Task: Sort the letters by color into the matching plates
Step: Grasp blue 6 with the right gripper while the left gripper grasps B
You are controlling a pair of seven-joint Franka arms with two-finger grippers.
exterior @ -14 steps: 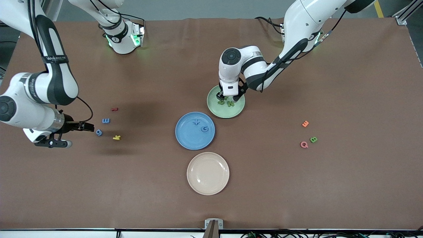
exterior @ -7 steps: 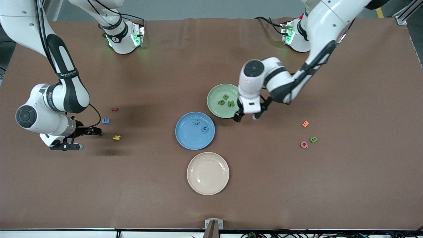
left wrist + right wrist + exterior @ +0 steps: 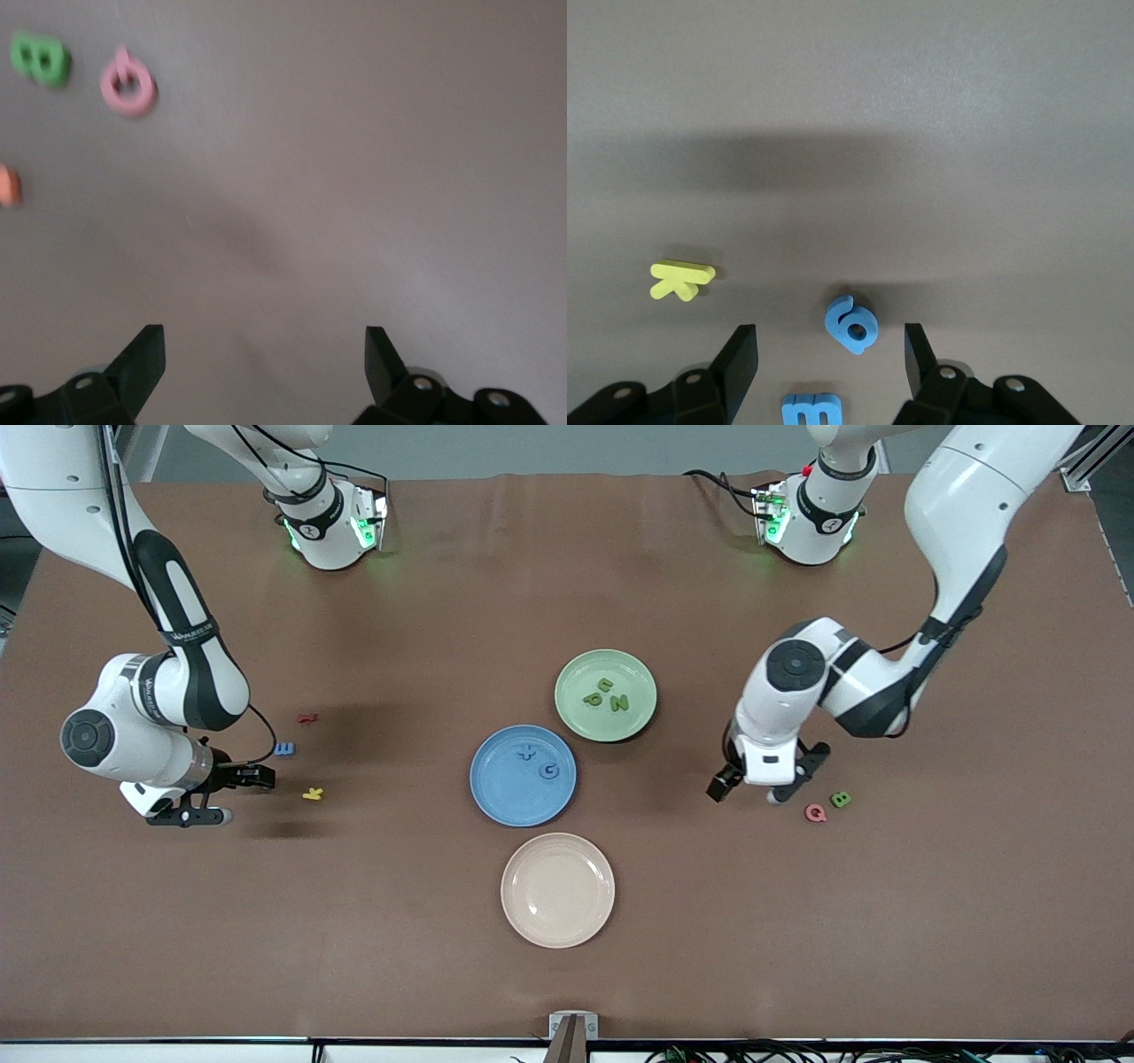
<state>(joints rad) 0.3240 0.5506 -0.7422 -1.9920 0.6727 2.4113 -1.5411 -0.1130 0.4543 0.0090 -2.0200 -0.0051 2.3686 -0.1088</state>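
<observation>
Right gripper (image 3: 828, 338) low over the brown table (image 3: 354, 921) at the right arm's end, fingers spread wide, pinching nothing. Between those fingers, touching neither: blue 9 (image 3: 852, 324), flat on the table and hidden under the gripper in the front view. Just beside the gripper, close to the 9: blue m (image 3: 283, 749). Near the gripper too, a yellow K (image 3: 312, 794), nearer to the front camera than the m. A little past the m from the gripper, a red letter (image 3: 306, 717).

Left gripper (image 3: 747, 793) over bare table toward the left arm's end, fingers spread as wide as they go, empty. Just beside it, toward that end of the table: pink Q (image 3: 815, 812) and green B (image 3: 841, 800), the two almost touching. An orange letter (image 3: 7, 186) near the same pair, seen only in the left wrist view.

Well apart from both grippers, in mid-table:
- Blue plate (image 3: 496, 793), holding blue + (image 3: 526, 754) and blue G (image 3: 550, 771).
- Green plate (image 3: 631, 673), closer to the left gripper, holding green P (image 3: 605, 685), green N (image 3: 618, 702) and green C (image 3: 592, 700).
- Cream plate (image 3: 558, 921), nearest to the front camera.
</observation>
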